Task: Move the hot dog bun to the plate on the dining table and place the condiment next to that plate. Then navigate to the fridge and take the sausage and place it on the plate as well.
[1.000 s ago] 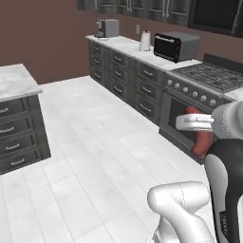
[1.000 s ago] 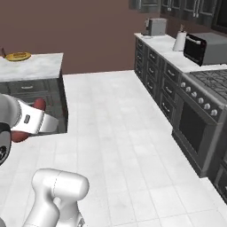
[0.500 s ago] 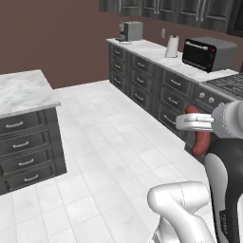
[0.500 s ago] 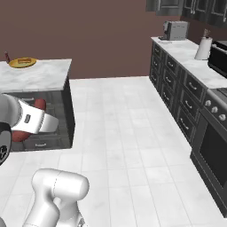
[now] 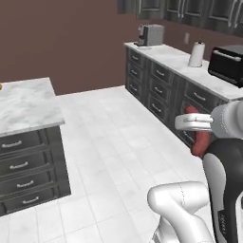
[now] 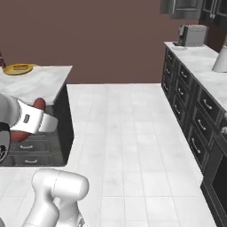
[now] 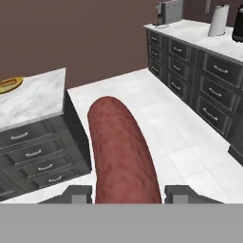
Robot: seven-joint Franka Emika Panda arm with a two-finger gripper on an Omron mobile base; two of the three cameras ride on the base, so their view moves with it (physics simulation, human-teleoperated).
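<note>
My gripper (image 7: 127,192) is shut on the sausage (image 7: 121,152), a dark red-brown roll that juts forward between the fingers. From the base cameras the sausage (image 5: 200,141) hangs by the white hand (image 5: 192,122), held high over the floor, and its end (image 6: 39,103) peeks above the hand (image 6: 35,120). The yellow-olive plate (image 6: 17,68) lies on the marble dining table (image 6: 42,84), far left; the plate (image 7: 9,83) and table (image 7: 35,97) sit ahead-left of the sausage. Whether the hot dog bun lies on it is too small to tell. A red sliver at the frame's edge may be the condiment (image 6: 1,57). The fridge is out of view.
A dark cabinet run with a marble counter (image 5: 175,61) lines the right wall, carrying a coffee machine (image 5: 151,34), a paper towel roll (image 5: 197,53) and a black toaster oven (image 5: 228,64). White tiled floor (image 6: 128,133) stretches between it and the table's drawer front (image 5: 21,166).
The whole picture has shifted as the base turned: the stove slid out on the right and the dining table came nearer. The sausage stays gripped the same way.
</note>
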